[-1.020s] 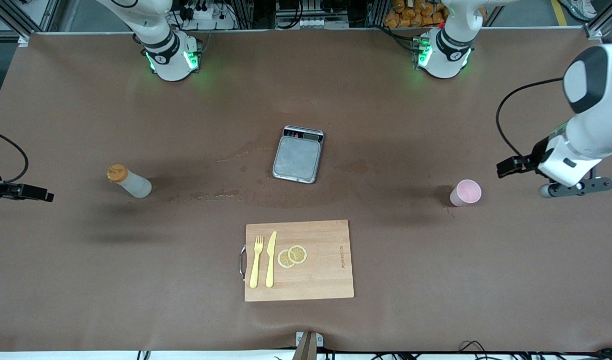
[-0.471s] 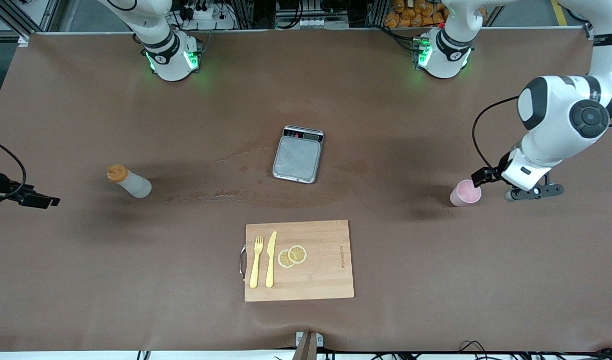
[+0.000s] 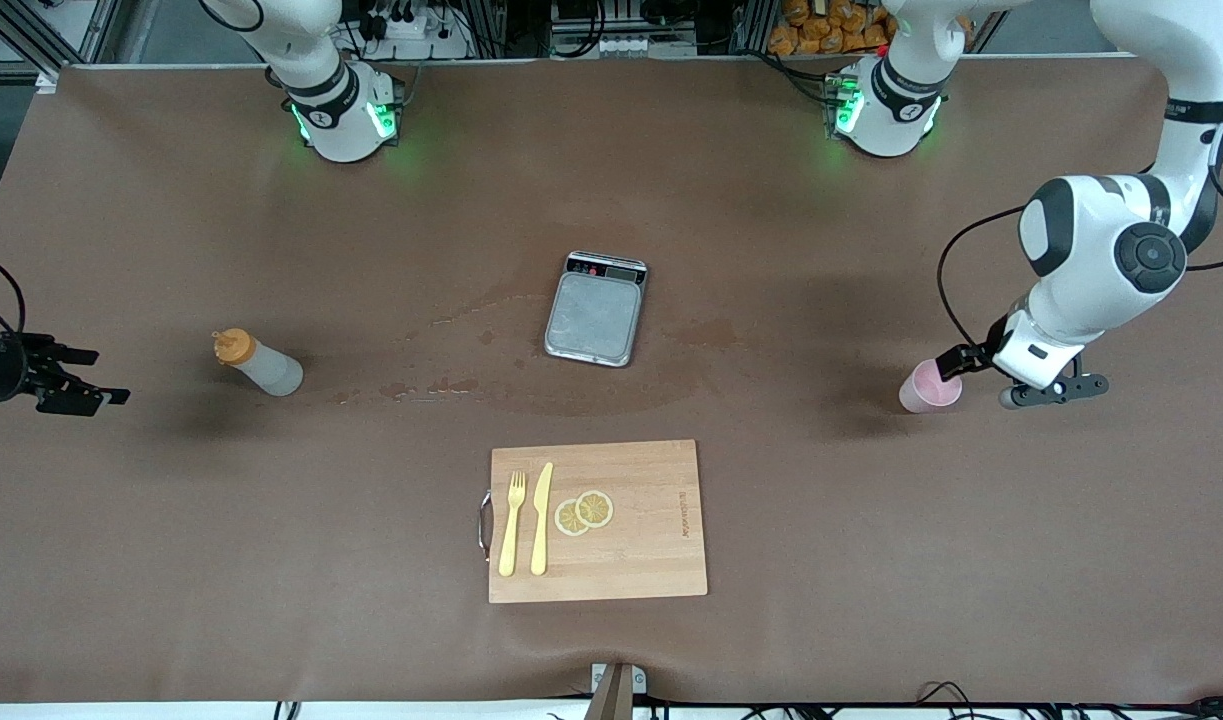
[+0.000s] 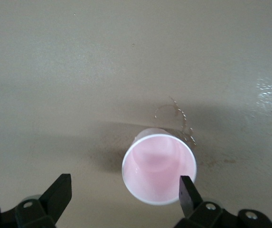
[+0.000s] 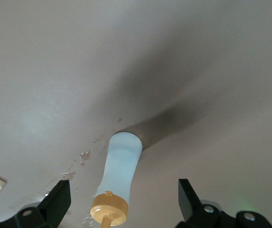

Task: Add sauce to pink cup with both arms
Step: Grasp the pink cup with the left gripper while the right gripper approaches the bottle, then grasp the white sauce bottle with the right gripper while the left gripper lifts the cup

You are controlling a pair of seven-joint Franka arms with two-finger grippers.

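Brown table (image 3: 371, 600), front view: we log the sauce (image 3: 258, 364) upright toward the right arm's end, the pink cup (image 3: 930, 385) toward the left arm's end, a scale (image 3: 595, 309) between them, and a cutting board (image 3: 597, 520) nearer the camera. The left gripper (image 3: 956, 358) is at the cup; the right gripper (image 3: 71, 385) stands apart from the sauce.

Left wrist view: we note the fingers (image 4: 188, 192) spread wide, the cup (image 4: 159, 165) between them, ungrasped.

Right wrist view: we note the fingers (image 5: 57, 202) wide apart, the sauce (image 5: 117, 183) between them, unheld.
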